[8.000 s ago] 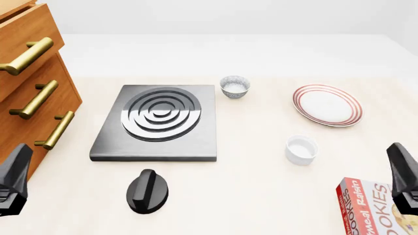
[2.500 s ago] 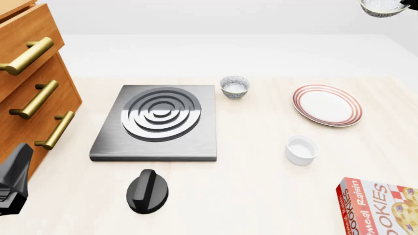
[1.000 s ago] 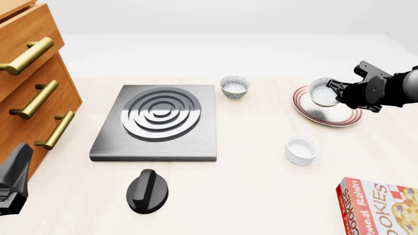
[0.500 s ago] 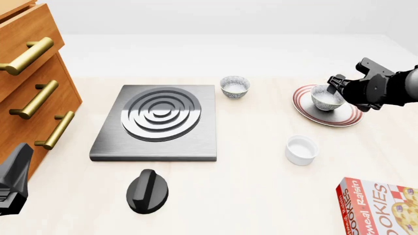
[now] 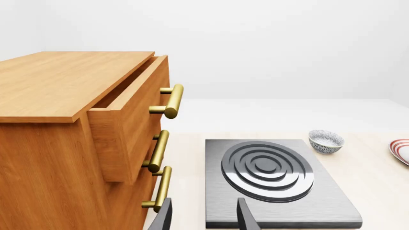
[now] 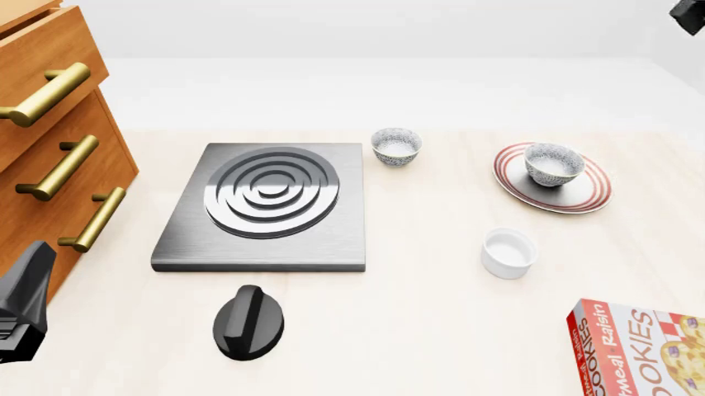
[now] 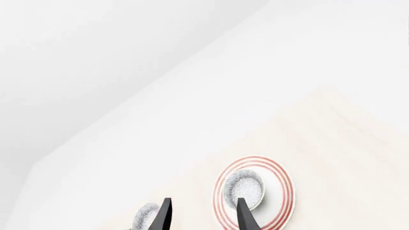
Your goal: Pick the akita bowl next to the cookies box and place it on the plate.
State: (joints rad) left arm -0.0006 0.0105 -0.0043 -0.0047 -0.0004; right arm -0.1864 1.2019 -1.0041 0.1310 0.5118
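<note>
Akita bowl (image 6: 552,162) — white, grey-blue speckled — sits upright on the plate (image 6: 584,195).

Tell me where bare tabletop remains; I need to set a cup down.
Bare patches: between the stove plate and ramekin, and between the knob and cookies box. The plate holds an akita bowl.

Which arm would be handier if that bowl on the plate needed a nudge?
Probably the right. Its gripper hangs open high above the plate with the akita bowl on it. The left gripper sits near the drawers, across the table.
</note>
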